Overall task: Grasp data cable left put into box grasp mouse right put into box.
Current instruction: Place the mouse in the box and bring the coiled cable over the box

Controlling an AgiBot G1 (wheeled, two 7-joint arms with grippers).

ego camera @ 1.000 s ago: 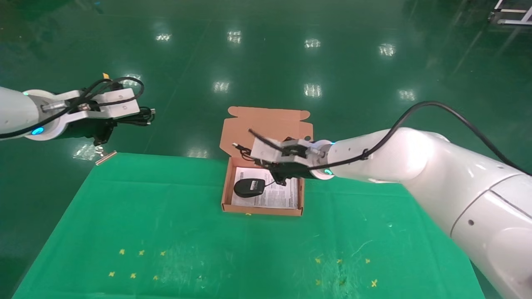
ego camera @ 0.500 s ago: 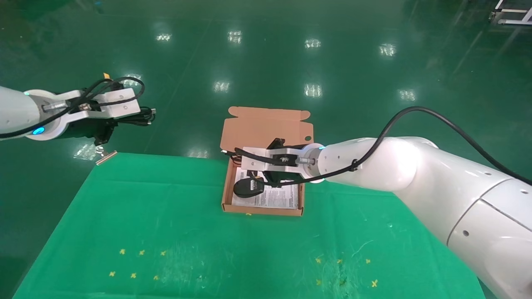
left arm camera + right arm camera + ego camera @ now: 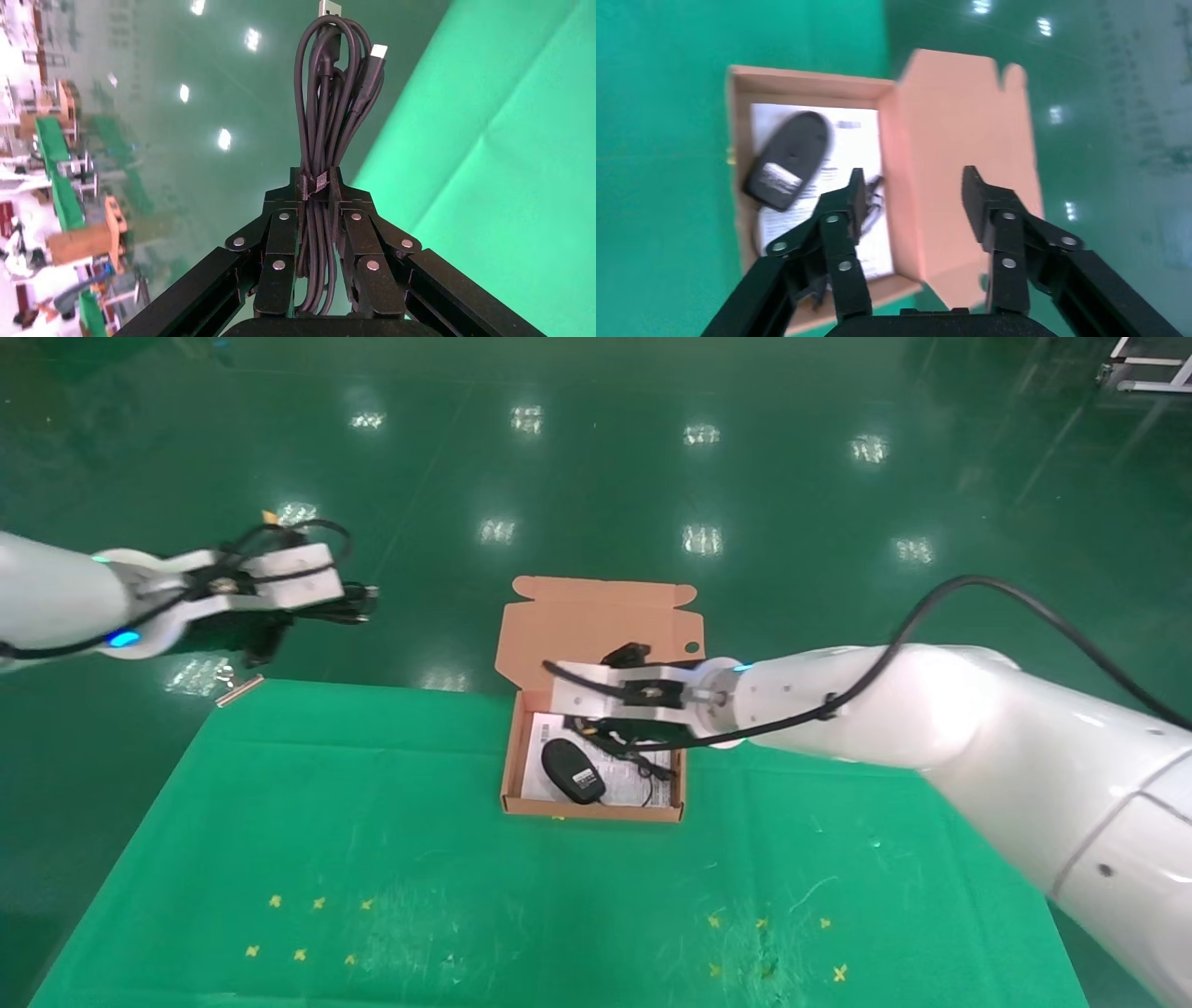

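- The left gripper's (image 3: 316, 260) fingers (image 3: 277, 263) are pressed onto the cable (image 3: 330, 105), clamped just below its tie; the right gripper's (image 3: 909, 193) fingers (image 3: 842, 210) are partly open with nothing between them.
- The left gripper (image 3: 349, 607) is held out past the table's (image 3: 279, 803) far left corner, well apart from the box (image 3: 596, 808); the cable (image 3: 358, 603) juts from it.
- The right gripper (image 3: 582, 705) is poised above the box's far end.
- The mouse (image 3: 571, 768) is seen lying inside the box (image 3: 810, 81) on the printed sheet (image 3: 643, 789), its cord (image 3: 643, 766) trailing beside it; in the right wrist view the mouse (image 3: 789, 158) is well apart from the fingers.
- The cable is judged light, soft and floppy: the loops can sag or snag on the box wall, so a hold at the tied middle suits it best.
- The mouse is judged light, hard and smooth, best taken across its sides; its loose cord may drag.
- Counted: one cable, one mouse, one box, one sheet, two grippers.
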